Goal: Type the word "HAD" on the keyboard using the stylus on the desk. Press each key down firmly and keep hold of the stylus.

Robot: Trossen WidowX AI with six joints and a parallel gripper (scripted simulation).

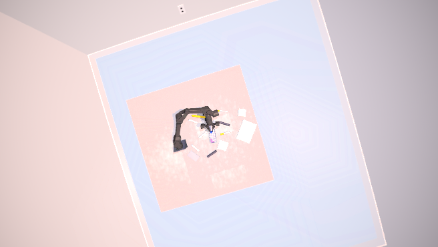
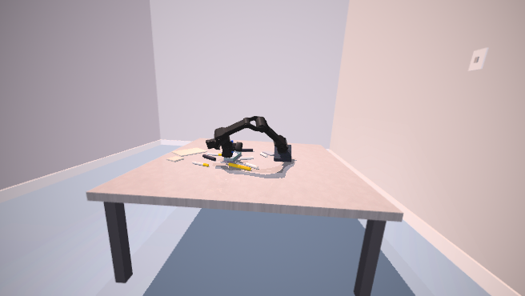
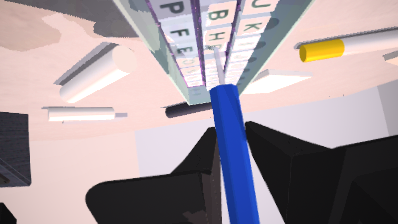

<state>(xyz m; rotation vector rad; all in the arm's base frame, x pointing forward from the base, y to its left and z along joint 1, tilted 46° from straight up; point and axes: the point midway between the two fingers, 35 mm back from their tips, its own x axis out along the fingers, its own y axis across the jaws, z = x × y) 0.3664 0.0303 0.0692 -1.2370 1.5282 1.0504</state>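
The gripper (image 1: 211, 129) (image 3: 231, 126) is shut on the blue stylus (image 3: 233, 155), which slants up out of the fingers with its thin pale tip over the keyboard (image 1: 213, 137) (image 2: 233, 158) (image 3: 281, 30). In the wrist view the tip overlaps the middle key row, just by the H key (image 3: 215, 36). Whether it touches or presses that key cannot be told. The E and F keys show in the row to the left, the K key in the row to the right. The stylus hides part of the keyboard's far keys. The fingers stand low at one end of the keyboard.
A thick yellow marker (image 1: 198, 116) (image 2: 239, 166) lies beside the arm. Dark cylinders (image 1: 211, 153) (image 3: 187, 110), a white cylinder (image 3: 95, 74), a white pen (image 3: 81, 114) and a yellow-ended marker (image 3: 322, 51) lie around the keyboard. Pale pads (image 1: 246, 131) (image 2: 189, 152) lie farther out.
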